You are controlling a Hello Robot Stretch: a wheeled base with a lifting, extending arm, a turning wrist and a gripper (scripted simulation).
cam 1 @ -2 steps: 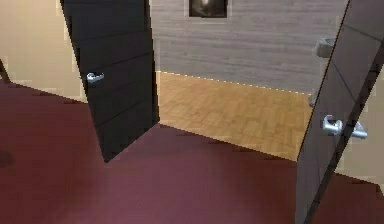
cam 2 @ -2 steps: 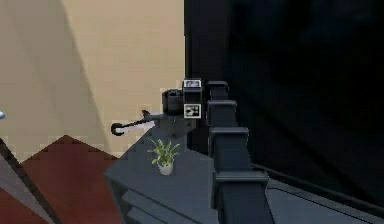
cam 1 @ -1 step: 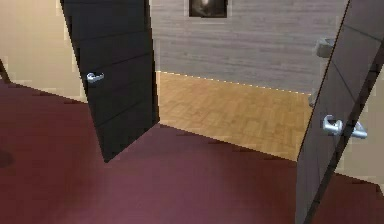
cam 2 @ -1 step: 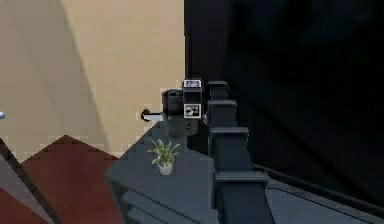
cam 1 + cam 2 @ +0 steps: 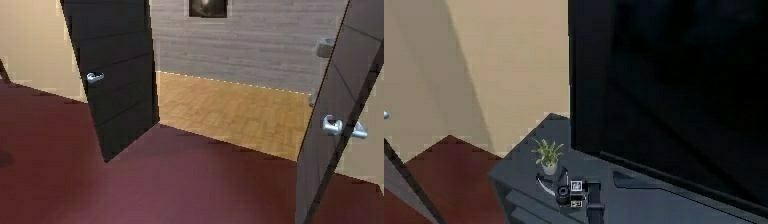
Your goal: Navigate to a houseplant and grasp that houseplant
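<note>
In your arm side view, the houseplant (image 5: 548, 155) stands in a small pale pot on the dark desk (image 5: 519, 176), just left of a large black screen (image 5: 674, 90). Your gripper (image 5: 552, 184) shows right below the plant. You cannot tell its finger state, or whether it holds anything.

- Forward view: soft, even light; the wooden floor (image 5: 235, 105) around the centre is brightest, and the dark red floor (image 5: 180, 185) at 6 o'clock is dimmer.
- The door at 10 o'clock (image 5: 110, 70) and the door at 3 o'clock (image 5: 335, 130) lean outward, only in the picture.
- Arm side view: the black panel (image 5: 674, 80) at 2 o'clock reads flat dark; a soft diagonal shade crosses the cream wall (image 5: 494, 70) at 10 o'clock.
</note>
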